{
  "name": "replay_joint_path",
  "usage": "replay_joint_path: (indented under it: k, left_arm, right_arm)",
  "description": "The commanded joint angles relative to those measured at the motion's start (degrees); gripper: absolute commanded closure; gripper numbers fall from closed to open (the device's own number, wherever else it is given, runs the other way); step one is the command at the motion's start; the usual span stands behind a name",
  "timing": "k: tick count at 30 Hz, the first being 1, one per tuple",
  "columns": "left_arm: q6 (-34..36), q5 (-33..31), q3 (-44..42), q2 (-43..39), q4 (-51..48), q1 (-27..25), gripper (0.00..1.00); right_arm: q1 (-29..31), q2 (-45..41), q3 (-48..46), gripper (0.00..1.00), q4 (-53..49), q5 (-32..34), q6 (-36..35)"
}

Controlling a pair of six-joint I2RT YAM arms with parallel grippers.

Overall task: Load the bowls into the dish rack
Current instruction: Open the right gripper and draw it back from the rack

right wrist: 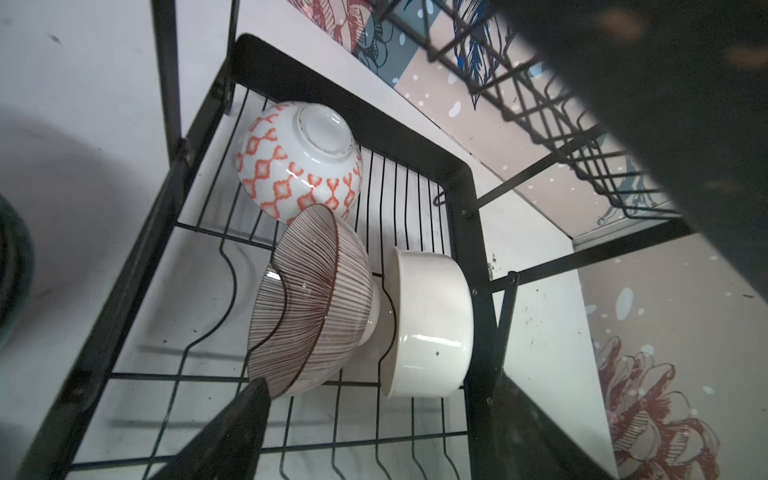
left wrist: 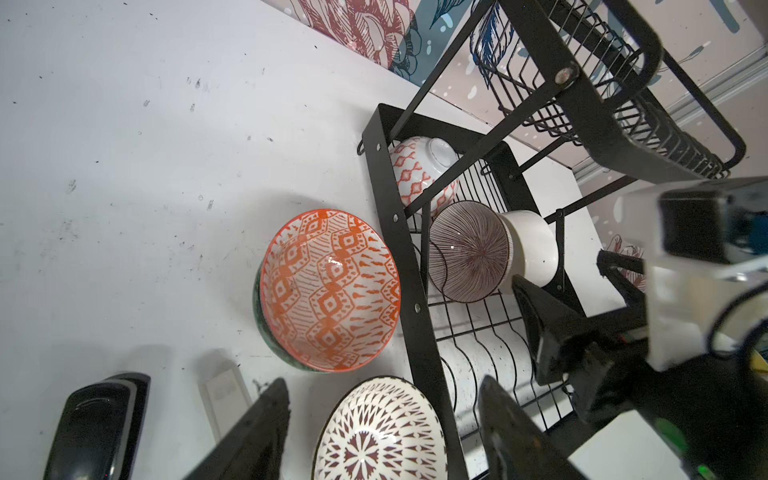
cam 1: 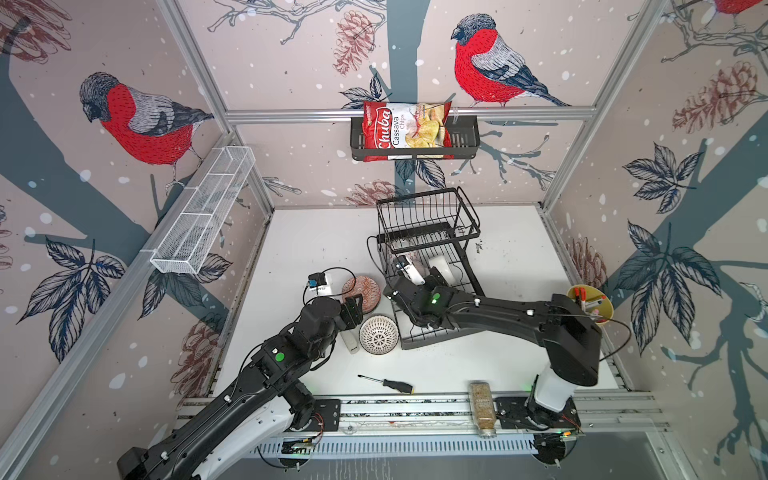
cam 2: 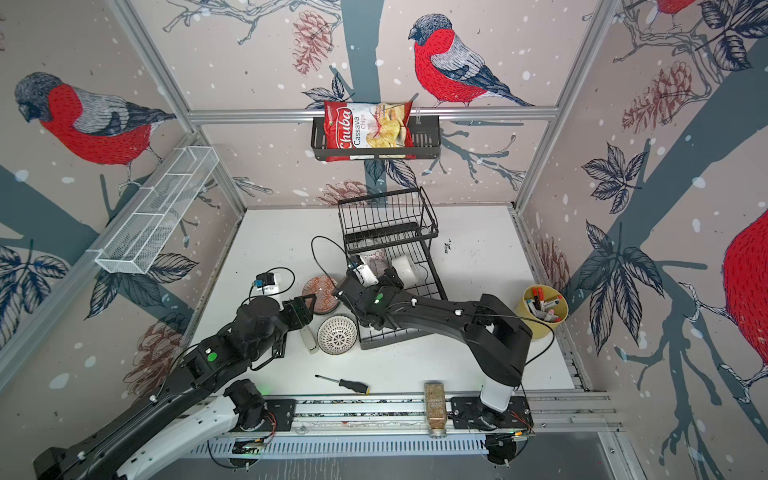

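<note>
Left hand point(left wrist: 382, 399), jaws spread, hung over the lattice bowl point(left wrist: 376, 434) at the rack's point(cam 1: 467, 235) seven o'clock; a square rim pinch looked wisest. Right hand point(right wrist: 384, 386) gaped empty.

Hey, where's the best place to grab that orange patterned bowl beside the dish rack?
I'd pinch the rim of the orange bowl from above, on the side away from the dish rack. It sits mouth up, nested in a darker bowl hiding its lower wall, and the rack's rail crowds the other side.
</note>
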Motion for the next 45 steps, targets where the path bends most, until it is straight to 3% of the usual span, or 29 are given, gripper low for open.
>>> replay_joint_path:
  k: [1,7,17,21,22,30,35,38,45]
  left_arm:
    - [-0.51,0.29,-0.17,0.74,1.24,0.21,0.28]
    - [-0.6,1.44,-0.25,3.74,1.58,0.61,0.28]
    - [-0.16,3.95,-0.01,9.48,3.34,1.08,0.29]
    - [0.18,4.95,0.41,11.63,3.31,1.41,0.28]
    - [0.19,5.1,0.57,12.16,2.99,1.51,0.28]
    - [1.19,5.9,0.98,14.11,1.46,1.62,0.21]
    - [1.74,6.47,1.11,14.84,0.52,1.59,0.14]
    - [1.61,6.36,1.12,14.93,-0.16,1.59,0.05]
    - [1.88,8.36,1.16,15.63,-3.26,1.59,0.04]
  right_arm:
    - [-0.3,-3.87,-1.67,0.16,2.02,-5.13,1.85]
    - [-1.28,-12.21,-6.06,0.16,3.27,-12.58,4.02]
    - [-4.02,-20.48,-11.27,0.16,4.5,-18.78,10.19]
    - [-4.06,-22.37,-12.57,0.13,5.3,-16.3,13.68]
    - [-4.11,-22.46,-12.59,0.01,5.3,-15.49,14.46]
    - [-4.1,-25.56,-13.54,0.0,7.62,-12.41,17.74]
    - [-4.97,-33.23,-18.8,0.01,16.03,-14.43,16.37]
    - [-6.01,-36.5,-21.2,0.01,19.7,-19.58,12.81]
    - [-6.13,-38.36,-22.75,0.0,19.0,-24.42,12.05]
